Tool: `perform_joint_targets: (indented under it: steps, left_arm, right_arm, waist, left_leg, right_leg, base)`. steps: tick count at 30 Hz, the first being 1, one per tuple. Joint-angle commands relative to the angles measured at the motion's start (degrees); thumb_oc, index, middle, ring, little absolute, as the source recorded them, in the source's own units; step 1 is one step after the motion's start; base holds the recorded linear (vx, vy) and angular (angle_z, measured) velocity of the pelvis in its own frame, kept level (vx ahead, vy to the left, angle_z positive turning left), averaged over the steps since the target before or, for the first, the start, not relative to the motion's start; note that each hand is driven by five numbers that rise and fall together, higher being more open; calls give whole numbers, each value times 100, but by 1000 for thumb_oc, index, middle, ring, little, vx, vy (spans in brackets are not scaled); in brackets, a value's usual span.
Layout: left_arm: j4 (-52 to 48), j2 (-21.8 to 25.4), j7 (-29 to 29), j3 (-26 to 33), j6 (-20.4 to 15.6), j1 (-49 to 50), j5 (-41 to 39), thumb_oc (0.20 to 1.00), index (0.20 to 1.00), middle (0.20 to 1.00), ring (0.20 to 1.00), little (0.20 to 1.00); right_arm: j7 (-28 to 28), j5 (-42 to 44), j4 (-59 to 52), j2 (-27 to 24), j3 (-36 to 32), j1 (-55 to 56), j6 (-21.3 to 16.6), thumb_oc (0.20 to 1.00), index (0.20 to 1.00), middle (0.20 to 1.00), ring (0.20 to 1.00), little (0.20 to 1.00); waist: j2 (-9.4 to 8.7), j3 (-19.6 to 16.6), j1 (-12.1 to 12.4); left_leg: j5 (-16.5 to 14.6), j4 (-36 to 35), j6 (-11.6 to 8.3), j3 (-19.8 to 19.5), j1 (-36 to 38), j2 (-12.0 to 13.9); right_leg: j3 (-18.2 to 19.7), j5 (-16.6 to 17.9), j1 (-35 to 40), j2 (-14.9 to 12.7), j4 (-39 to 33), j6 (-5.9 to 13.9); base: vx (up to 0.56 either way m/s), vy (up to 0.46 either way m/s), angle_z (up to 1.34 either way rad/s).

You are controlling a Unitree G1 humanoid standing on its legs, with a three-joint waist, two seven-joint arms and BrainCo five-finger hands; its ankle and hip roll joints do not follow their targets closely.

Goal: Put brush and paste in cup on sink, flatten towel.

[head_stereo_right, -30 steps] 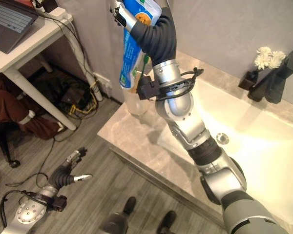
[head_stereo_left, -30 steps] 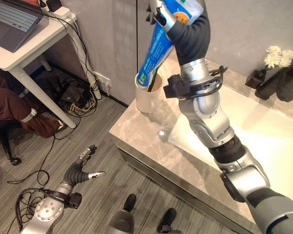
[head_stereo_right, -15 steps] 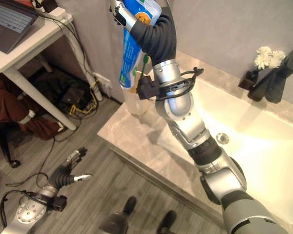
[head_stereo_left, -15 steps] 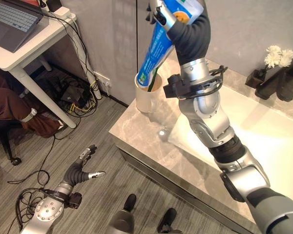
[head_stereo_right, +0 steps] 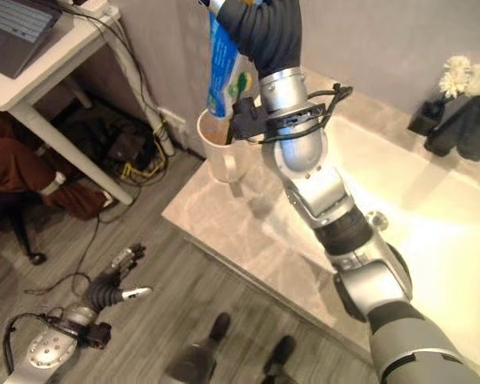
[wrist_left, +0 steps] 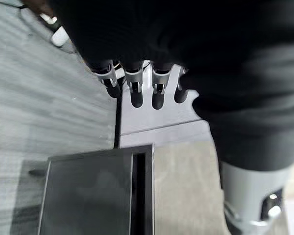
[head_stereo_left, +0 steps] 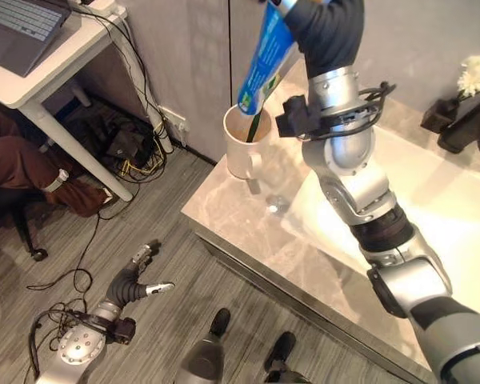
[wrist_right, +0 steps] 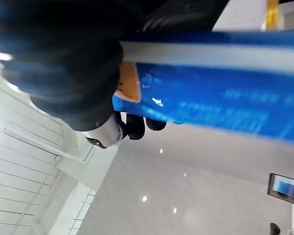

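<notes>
The whole picture has shifted since half a second ago, so the head camera moved. The right arm's pose over the counter has shifted a little. The right hand (wrist_right: 108,132) is still up at the top edge of the eye views, fingers clamped round the blue toothpaste tube (head_stereo_left: 266,60). The tube hangs steeply, lower end just above or at the mouth of the white cup (head_stereo_left: 244,152); I can't tell if it touches the rim. A dark green toothbrush (head_stereo_left: 258,124) already stands in the cup, its handle leaning out past the tube's lower end. The cup sits on the marble countertop (head_stereo_left: 248,220) at the corner nearest the desk (head_stereo_left: 44,76), beside the sink basin (head_stereo_left: 456,216).

The left hand (head_stereo_left: 140,276) stays low over the grey floor, idle, fingers loosely apart and holding nothing.

View differences — the right wrist view shows dark fingertips (wrist_right: 136,126) wrapped under the tube, which the eye views cut off. The left wrist view shows straight fingers (wrist_left: 132,90) in a row above the floor.

A white flower (head_stereo_left: 474,74) in a dark vase stands at the far side of the sink.
</notes>
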Motion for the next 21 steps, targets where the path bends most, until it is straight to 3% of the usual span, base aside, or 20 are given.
perform_joint_targets:
  steps: [1,21]
  left_arm:
    - [-395,280,-47,104,-282,81,-120,1000,1000,1000,1000,1000]
    - [-333,141,10,51,-285,17,-51,1000,1000,1000,1000,1000]
  right_arm:
    - [-108,-189,-287,-119,-112,-709,-353,200,200,200,200,200]
    - [24,-8,-212,-59,-38,-532,-365,200,200,200,200,200]
  waist:
    - [-286,-118,85]
    - [-286,-76,16]
  left_leg:
    - [35,-90,277,-55,27,-274]
    - [24,-90,279,-6,31,-256]
  right_leg:
    - [326,29,588,-377,13,446]
    - [392,38,557,-353,13,422]
  base:
    - [17,-4,4]
    - [0,0,0]
